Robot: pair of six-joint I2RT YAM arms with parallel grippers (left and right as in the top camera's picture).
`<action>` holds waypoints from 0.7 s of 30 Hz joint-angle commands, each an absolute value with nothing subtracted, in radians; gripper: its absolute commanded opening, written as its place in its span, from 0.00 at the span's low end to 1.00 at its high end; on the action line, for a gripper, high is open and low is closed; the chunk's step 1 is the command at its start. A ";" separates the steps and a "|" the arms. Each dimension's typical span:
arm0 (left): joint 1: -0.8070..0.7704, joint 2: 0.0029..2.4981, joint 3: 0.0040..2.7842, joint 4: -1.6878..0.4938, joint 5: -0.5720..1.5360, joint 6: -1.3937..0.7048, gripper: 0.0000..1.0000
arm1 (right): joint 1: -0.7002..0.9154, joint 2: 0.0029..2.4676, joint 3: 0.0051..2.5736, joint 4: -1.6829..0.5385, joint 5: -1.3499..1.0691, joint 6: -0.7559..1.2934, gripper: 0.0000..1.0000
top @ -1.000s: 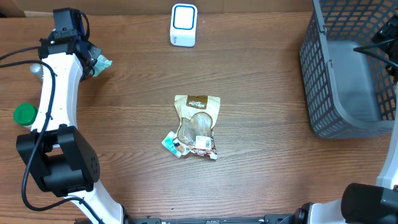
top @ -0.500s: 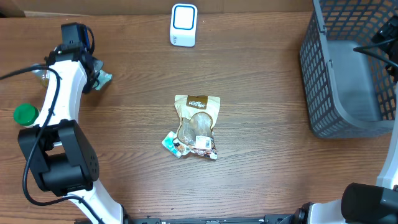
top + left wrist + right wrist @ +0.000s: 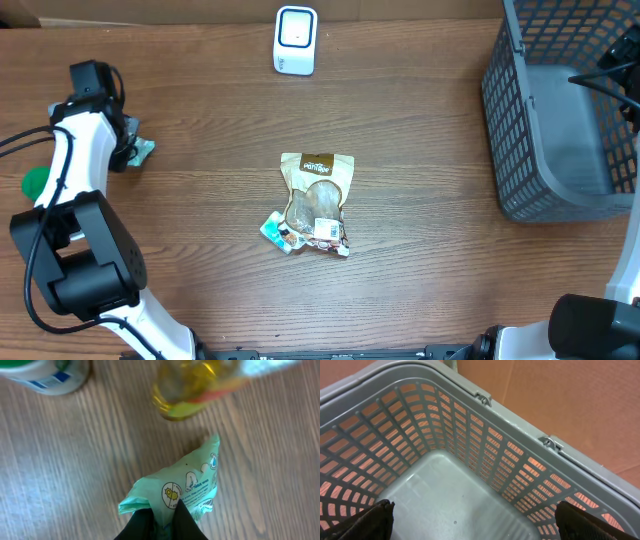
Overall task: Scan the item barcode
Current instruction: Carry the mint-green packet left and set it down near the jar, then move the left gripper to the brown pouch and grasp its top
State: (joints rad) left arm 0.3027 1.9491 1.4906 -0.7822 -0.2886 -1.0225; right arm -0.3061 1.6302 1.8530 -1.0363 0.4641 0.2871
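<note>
A pale green printed packet [image 3: 185,490] is pinched at its lower edge between the dark fingers of my left gripper [image 3: 162,520], which is shut on it just above the wooden table. From overhead the packet [image 3: 142,152] sticks out to the right of the left gripper [image 3: 126,153] at the far left of the table. The white scanner with a blue ring [image 3: 295,40] stands at the back centre. My right gripper [image 3: 475,520] hangs open above the grey basket [image 3: 470,435], nothing between its fingers.
A brown snack pouch [image 3: 318,192] and a small teal packet [image 3: 272,230] lie mid-table. A yellow-liquid bottle [image 3: 190,390] and a white green-lidded container [image 3: 47,375] lie just beyond the held packet. The grey basket [image 3: 520,130] fills the right side.
My left arm has swung left and toward the front of the table, carrying the green packet down with it. The right arm has not moved.
</note>
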 commanded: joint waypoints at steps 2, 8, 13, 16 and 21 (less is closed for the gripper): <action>0.341 1.958 1.487 -0.791 -0.318 -1.044 0.13 | -0.306 1.629 1.858 -1.031 0.478 0.283 1.00; 0.378 1.958 1.487 -0.811 -0.318 -1.023 0.59 | -0.306 1.629 1.858 -1.031 0.478 0.283 1.00; 0.381 1.958 1.488 -0.811 -0.315 -0.868 0.93 | -0.306 1.629 1.858 -1.031 0.478 0.283 1.00; 0.377 1.957 1.488 -0.811 -0.283 -0.731 0.98 | -0.306 1.629 1.858 -1.031 0.478 0.283 1.00; 0.357 1.956 1.488 -0.812 -0.143 -0.521 0.91 | -0.306 1.629 1.858 -1.031 0.478 0.283 1.00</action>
